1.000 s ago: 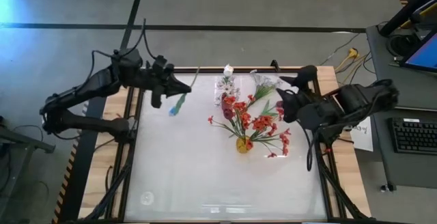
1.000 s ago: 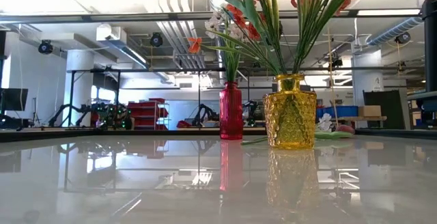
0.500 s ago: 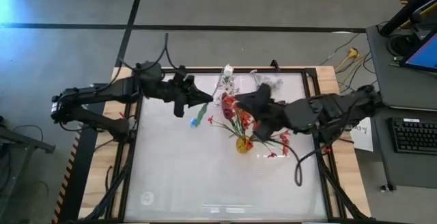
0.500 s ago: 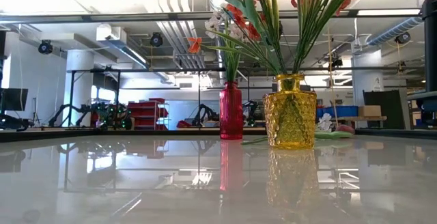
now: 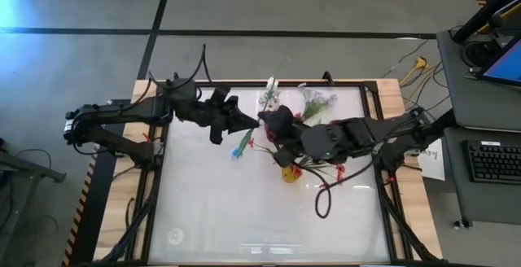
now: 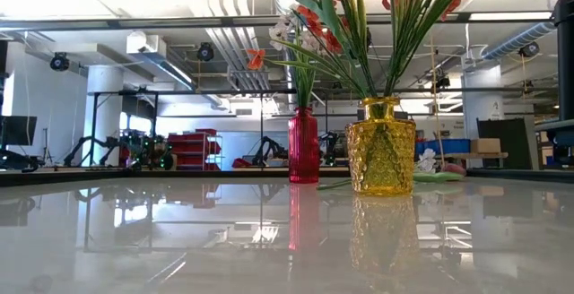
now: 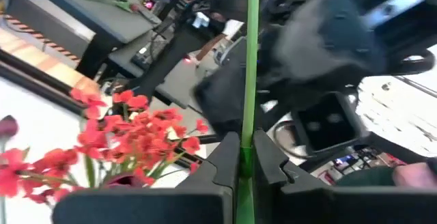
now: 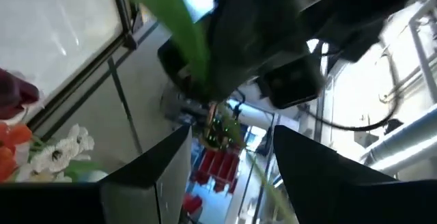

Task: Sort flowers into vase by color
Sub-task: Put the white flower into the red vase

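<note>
My left gripper (image 5: 242,123) is shut on a long green flower stem (image 7: 251,53); its leaf (image 5: 240,145) hangs below. I cannot make out its blossom. My right gripper (image 5: 267,121) reaches over the yellow vase (image 6: 381,146) of red-orange blossoms (image 5: 286,149) and faces the left gripper. Its open fingers (image 8: 153,173) stand on either side of the stem (image 8: 179,26), apart from it. The red vase (image 6: 303,146) holds white flowers (image 5: 269,98) and a dark red tulip (image 8: 13,91). Both vases stand upright on the table. My left gripper pinches the green stem (image 7: 245,157) between its two fingers, which lie across it. The stem runs straight out past the fingertips. The flower is lifted clear of the table, with the leaf hanging below the hold.
White sprays with green stems (image 5: 313,100) lie on the table near its far edge, right of the red vase. The near half of the white table (image 5: 244,210) holds nothing but reflections. A keyboard (image 5: 495,161) sits on a desk off the right side.
My right arm has swung from the table's right side leftward over the yellow vase until its gripper faces the left one. My left gripper has carried the stem rightward toward the vases, and the leaf has moved along with it.
</note>
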